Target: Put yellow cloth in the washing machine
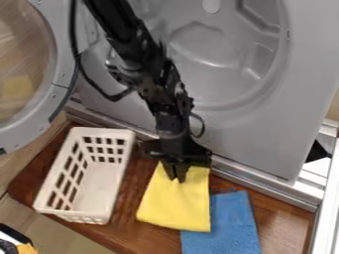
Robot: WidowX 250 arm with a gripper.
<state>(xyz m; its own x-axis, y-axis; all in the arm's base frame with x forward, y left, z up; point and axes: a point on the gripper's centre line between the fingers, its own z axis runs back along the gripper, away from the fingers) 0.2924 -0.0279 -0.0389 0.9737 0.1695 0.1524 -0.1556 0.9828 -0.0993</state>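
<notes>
Showing matt fabric on yellow cloth (177, 204) at lower centre, smooth plastic on basket (99, 186) at lower left, glossy wood on board (281, 218).

From above and in front of the washing machine (265, 139), the camera looks down at a slant, facing its drum (205, 47) from close by.

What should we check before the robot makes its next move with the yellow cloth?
1. Washing machine door open: ok.
2. Tool at the yellow cloth, not the blue cloth: ok.
3. Yellow cloth held tight: cannot tell; the tool is over its top part, but a grip isn't clear.
4. Yellow cloth apart from the blue one: not ok, its edge meets the blue cloth.
5. White basket off the yellow cloth: ok, it's to one side.
6. Yellow cloth inside the machine: not ok, it's on the wooden surface in front.
</notes>
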